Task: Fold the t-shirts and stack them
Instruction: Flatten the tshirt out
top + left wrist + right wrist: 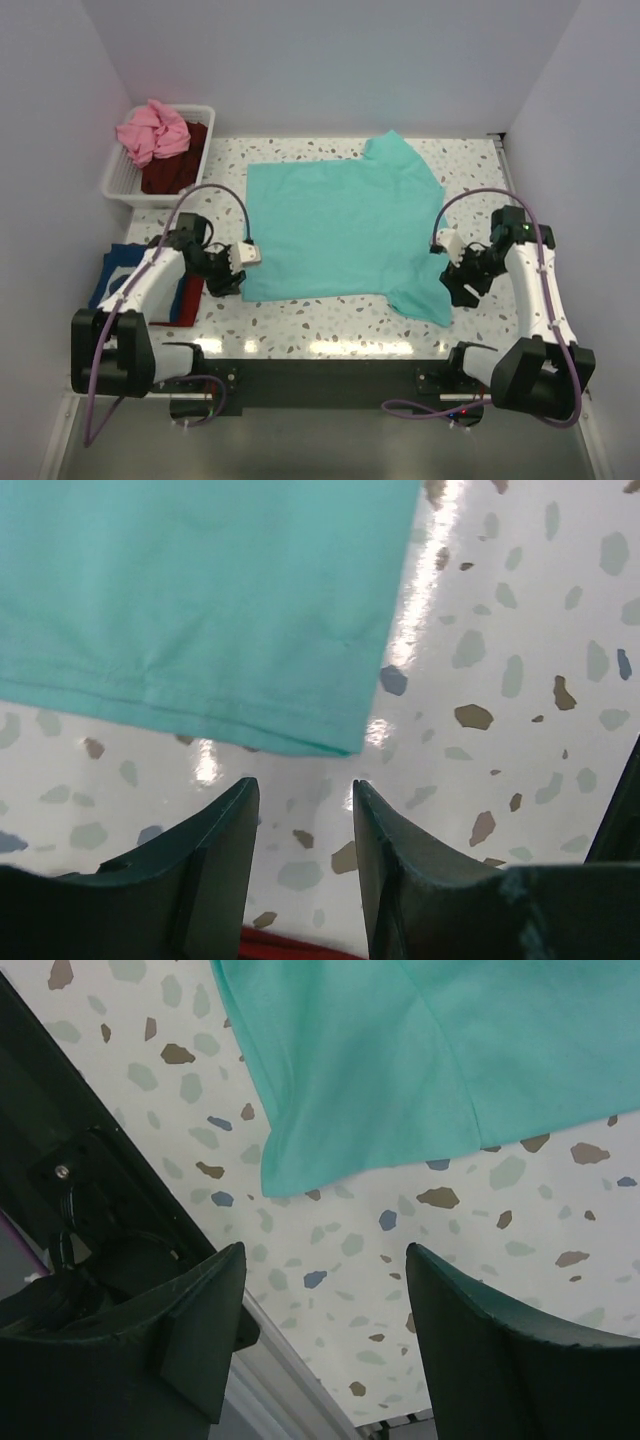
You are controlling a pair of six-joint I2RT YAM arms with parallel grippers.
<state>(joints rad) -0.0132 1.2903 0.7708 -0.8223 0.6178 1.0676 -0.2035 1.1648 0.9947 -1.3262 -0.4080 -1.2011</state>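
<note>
Left gripper jaws apart, empty, just short of the teal t-shirt hem. Right gripper wider apart, empty. Left arm partly hides the folded t-shirts.

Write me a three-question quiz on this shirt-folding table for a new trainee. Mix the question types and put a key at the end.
1. True or false: the teal shirt lies spread out flat on the table.
2. Pick one. Where is the pink shirt? A: in the basket. B: on top of the teal shirt. C: hanging from an arm.
3. In a few words: is the left gripper or the right gripper holding any cloth?

Key
1. True.
2. A.
3. No. Both are open with nothing between the fingers, each just off an edge of the teal shirt.
</note>
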